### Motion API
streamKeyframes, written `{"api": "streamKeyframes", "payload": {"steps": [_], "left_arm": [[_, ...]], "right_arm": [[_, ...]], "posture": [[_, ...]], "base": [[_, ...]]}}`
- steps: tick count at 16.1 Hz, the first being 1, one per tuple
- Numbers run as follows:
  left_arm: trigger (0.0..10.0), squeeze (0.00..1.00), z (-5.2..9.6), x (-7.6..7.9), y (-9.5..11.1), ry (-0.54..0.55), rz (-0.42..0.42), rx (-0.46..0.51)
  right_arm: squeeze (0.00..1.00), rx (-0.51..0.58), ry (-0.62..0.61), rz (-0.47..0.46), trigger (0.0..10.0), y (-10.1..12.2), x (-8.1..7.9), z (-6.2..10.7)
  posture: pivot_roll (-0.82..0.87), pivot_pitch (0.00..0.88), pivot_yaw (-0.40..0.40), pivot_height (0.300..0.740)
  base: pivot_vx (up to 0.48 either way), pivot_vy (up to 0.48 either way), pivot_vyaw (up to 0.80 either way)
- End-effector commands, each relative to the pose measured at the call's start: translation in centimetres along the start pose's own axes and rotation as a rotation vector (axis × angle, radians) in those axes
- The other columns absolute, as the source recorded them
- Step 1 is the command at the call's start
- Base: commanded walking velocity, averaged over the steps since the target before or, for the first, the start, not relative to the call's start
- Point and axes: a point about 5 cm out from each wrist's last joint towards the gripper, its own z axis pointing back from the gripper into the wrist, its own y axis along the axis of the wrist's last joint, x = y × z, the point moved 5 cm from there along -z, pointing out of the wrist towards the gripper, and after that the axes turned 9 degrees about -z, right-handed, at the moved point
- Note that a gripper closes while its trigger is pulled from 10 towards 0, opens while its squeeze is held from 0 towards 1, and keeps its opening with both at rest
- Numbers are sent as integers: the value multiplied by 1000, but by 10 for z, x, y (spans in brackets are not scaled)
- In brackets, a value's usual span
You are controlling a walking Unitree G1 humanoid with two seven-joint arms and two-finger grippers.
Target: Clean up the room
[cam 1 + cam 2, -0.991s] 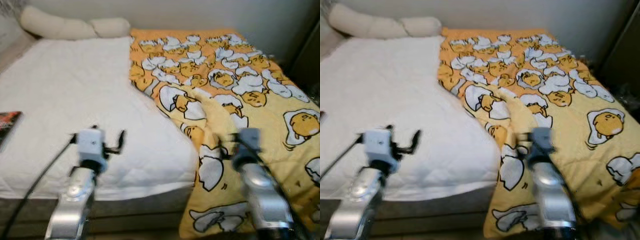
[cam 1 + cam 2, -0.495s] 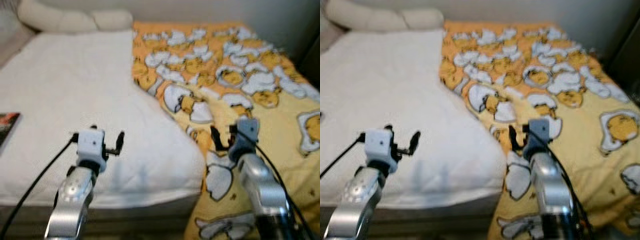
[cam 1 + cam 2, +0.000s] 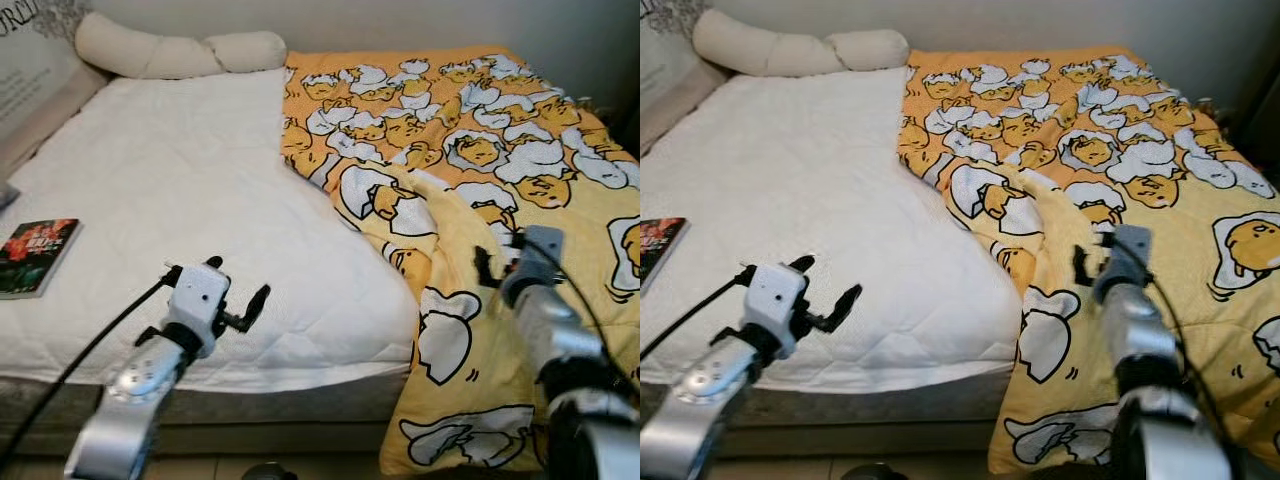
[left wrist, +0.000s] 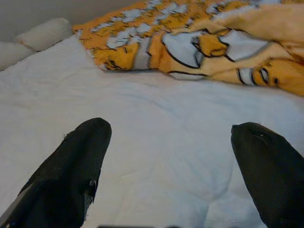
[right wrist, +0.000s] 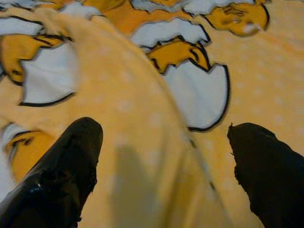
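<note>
A yellow-orange blanket [image 3: 470, 150] printed with cartoon eggs covers the right half of the bed. Its edge is folded back in a raised ridge [image 3: 440, 215] beside the white quilted sheet [image 3: 180, 190]. My right gripper [image 3: 497, 255] hovers open just above that ridge, and in the right wrist view its fingers [image 5: 71, 156] straddle the fold. My left gripper [image 3: 240, 285] is open above the white sheet near the bed's front edge, holding nothing, with the sheet showing between its fingertips [image 4: 85, 152].
A book [image 3: 35, 257] with a dark cover lies on the sheet at the far left. Long cream pillows [image 3: 170, 55] lie at the head of the bed by the wall. The bed's front edge [image 3: 260, 405] runs below my arms, and the blanket hangs over it at right.
The view has shifted and sharpened. My right gripper has moved a little right and farther over the blanket's fold. The left gripper stays over the sheet, slightly tilted.
</note>
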Motion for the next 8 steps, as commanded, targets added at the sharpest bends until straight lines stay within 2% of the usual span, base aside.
{"api": "streamKeyframes", "payload": {"steps": [1, 2, 3, 6, 8], "left_arm": [[10000, 0, 4, 1, 8, -70, -27, 13], [10000, 0, 6, 2, 9, -88, -36, 13], [10000, 0, 10, 2, 10, -130, -69, 5], [10000, 0, 20, -2, 11, -168, -119, -24], [10000, 0, 25, -6, 11, -172, -131, -38]], "right_arm": [[1000, -28, -15, 4, 10000, 0, 2, -4], [1000, -35, -20, 3, 10000, 0, 4, -5], [0, -53, -44, -20, 10000, 0, 11, -5], [0, -93, -118, -59, 10000, -9, 33, -3], [0, -116, -132, -75, 10000, -16, 40, 0]], "posture": [[184, 0, 100, 740], [184, 0, 100, 740], [221, 5, 119, 740], [285, 45, 137, 740], [302, 55, 147, 740]], "base": [[0, 0, 0], [0, 0, 0], [0, 0, 0], [0, 0, 0], [0, 0, 0]]}}
